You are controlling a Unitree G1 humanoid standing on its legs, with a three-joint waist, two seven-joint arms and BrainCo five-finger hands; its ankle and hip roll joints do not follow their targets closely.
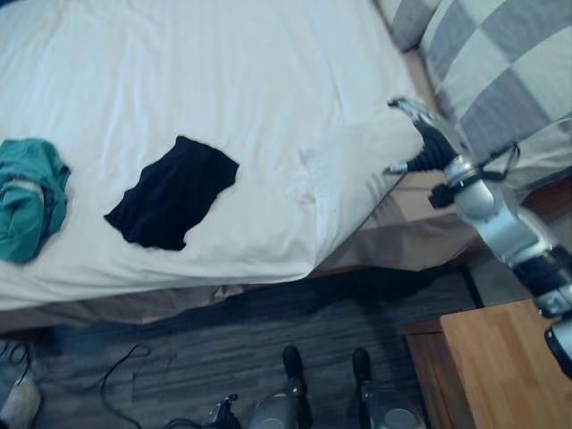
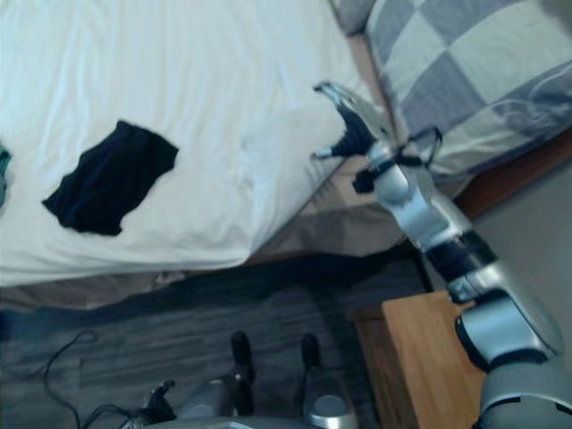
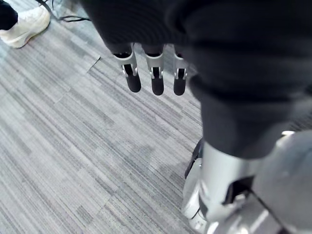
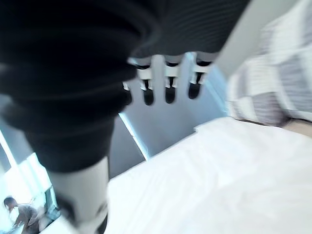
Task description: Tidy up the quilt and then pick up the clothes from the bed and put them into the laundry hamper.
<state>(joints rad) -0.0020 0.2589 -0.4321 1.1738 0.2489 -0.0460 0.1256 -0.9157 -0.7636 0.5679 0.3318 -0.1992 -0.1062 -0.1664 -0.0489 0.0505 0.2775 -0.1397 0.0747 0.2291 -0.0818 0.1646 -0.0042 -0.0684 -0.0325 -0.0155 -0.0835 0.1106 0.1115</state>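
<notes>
A white quilt covers the bed, and its near right corner lies bunched and folded. On the quilt rest a dark navy garment near the front edge and a crumpled green garment at the far left. My right hand hovers just right of the bunched corner with its fingers straight and holding nothing. Beside the bed, my left hand hangs low over the floor, its fingers straight and empty.
Grey checked pillows lie at the head of the bed, right of my right hand. A wooden nightstand stands at the lower right. A tan sheet shows under the quilt corner. A person's white shoe rests on the grey floor.
</notes>
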